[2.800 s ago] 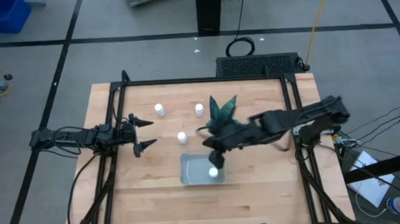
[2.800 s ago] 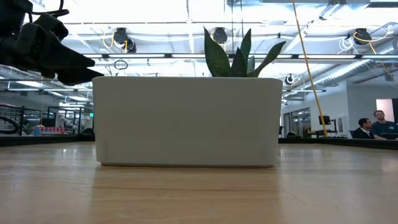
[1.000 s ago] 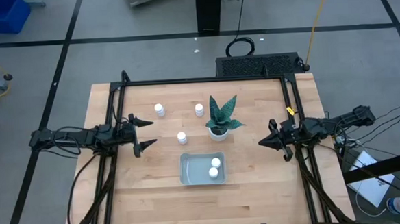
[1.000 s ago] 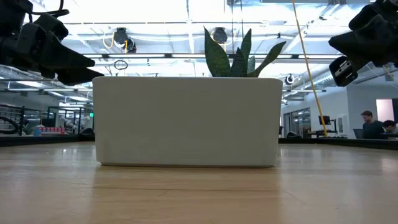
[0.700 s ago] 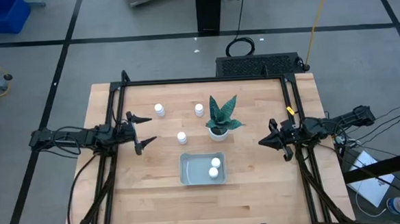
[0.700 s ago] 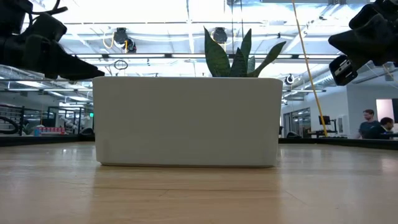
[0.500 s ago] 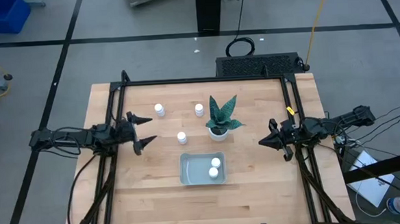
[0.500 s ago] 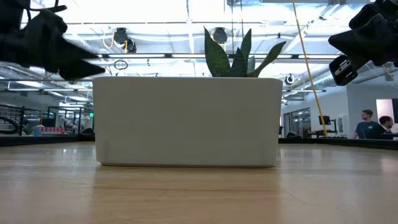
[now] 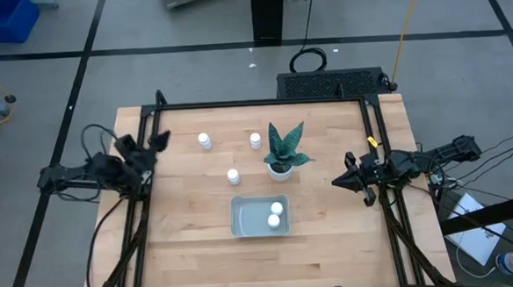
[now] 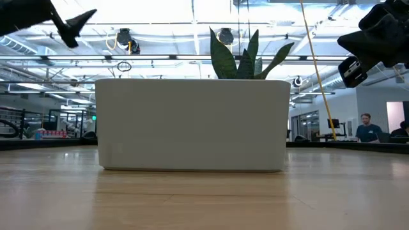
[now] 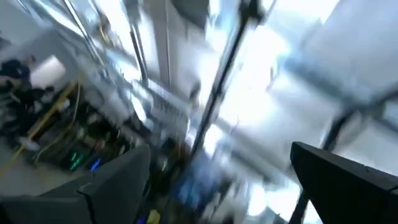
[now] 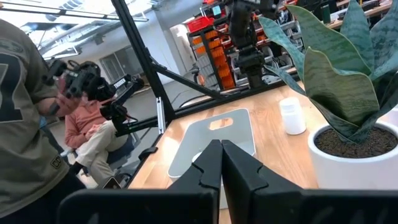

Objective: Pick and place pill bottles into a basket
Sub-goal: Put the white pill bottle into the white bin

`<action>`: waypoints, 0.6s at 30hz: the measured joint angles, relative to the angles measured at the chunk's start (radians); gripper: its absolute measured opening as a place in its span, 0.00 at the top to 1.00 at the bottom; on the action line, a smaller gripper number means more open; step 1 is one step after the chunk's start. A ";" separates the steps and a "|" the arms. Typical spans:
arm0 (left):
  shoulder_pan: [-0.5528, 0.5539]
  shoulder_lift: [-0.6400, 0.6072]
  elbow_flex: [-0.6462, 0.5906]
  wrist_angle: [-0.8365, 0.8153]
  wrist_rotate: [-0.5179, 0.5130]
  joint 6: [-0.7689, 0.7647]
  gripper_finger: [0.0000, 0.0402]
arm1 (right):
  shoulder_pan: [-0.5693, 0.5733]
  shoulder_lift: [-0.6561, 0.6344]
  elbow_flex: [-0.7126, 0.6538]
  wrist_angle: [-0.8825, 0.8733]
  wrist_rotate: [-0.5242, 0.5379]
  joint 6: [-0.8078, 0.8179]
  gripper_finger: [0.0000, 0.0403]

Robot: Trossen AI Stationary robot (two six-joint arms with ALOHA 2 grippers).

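Two white pill bottles [image 9: 275, 214] stand in the light grey-blue basket [image 9: 245, 216] near the table's front middle. Three more stand on the table: the far left bottle [image 9: 204, 140], the far middle bottle [image 9: 255, 140] and the bottle [image 9: 233, 175] just beyond the basket. My left gripper [image 9: 155, 142] is open and empty, raised at the table's left edge; its fingers stand wide apart in the left wrist view [image 11: 221, 155]. My right gripper [image 9: 338, 182] is shut and empty at the right edge, pointing at the basket [image 12: 217, 140].
A potted plant [image 9: 281, 153] in a white pot stands between the basket and the far middle bottle. In the low view the basket's near wall [image 10: 192, 124] hides the table behind it. A black frame runs along the table's left, right and far edges. A person [image 12: 25, 124] stands beyond the table.
My left gripper has drawn back toward the table's left edge and risen, tipping upward so that its wrist view now looks at the ceiling; it stays open. My right gripper has drawn back to the table's right edge and come down. The bottles and the basket have not moved.
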 joint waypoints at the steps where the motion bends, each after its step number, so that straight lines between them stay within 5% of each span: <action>1: 0.000 0.000 0.000 0.050 -0.014 -0.022 0.02 | 0.000 0.000 0.000 0.000 0.000 0.000 0.99; 12: 0.000 0.000 0.000 0.213 -0.031 -0.142 0.02 | 0.000 0.000 0.000 0.000 0.000 0.000 0.99; 18: 0.009 0.003 0.044 0.211 -0.126 -0.397 0.02 | 0.000 0.000 -0.001 0.000 0.000 0.000 0.99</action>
